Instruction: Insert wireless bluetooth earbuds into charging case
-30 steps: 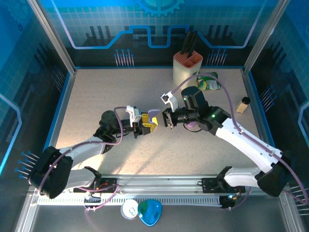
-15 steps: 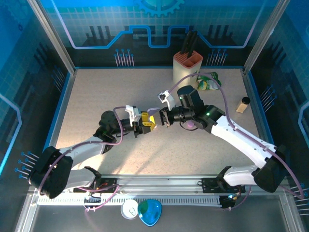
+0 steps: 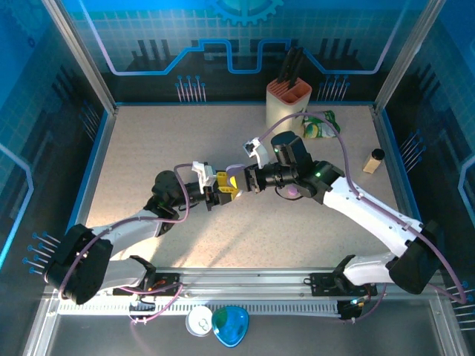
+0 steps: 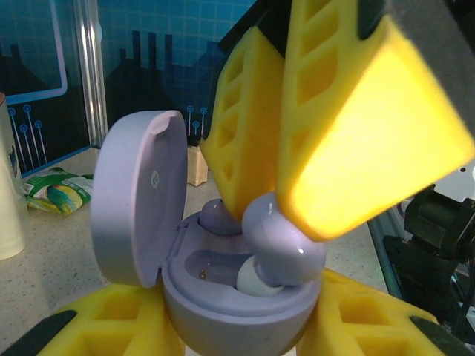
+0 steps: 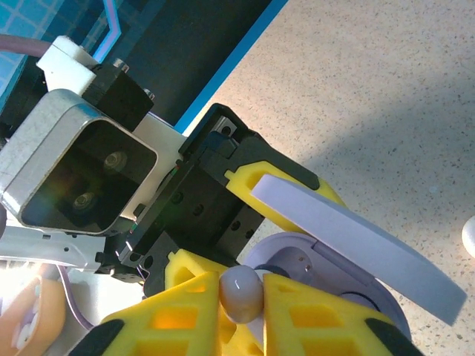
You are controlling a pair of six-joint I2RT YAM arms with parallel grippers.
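The lilac earbud (image 4: 286,248) is tip-down at the mouth of its socket in the open charging case (image 4: 223,315), pinched tight in the right end effector (image 5: 242,291). The left end effector (image 3: 224,187) is clamped round the case body, lid (image 4: 133,200) flipped up. So I'd call it mid-insertion. Next up is probably a straight push down, then letting go without dragging the bud back out. Both arms reach in over mid-bench (image 3: 148,148), nose to nose.

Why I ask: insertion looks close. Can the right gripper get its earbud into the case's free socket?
Probably yes: the right gripper holds the earbud over the near socket of the case; the lid is tipped back clear, and the left gripper grips the case.
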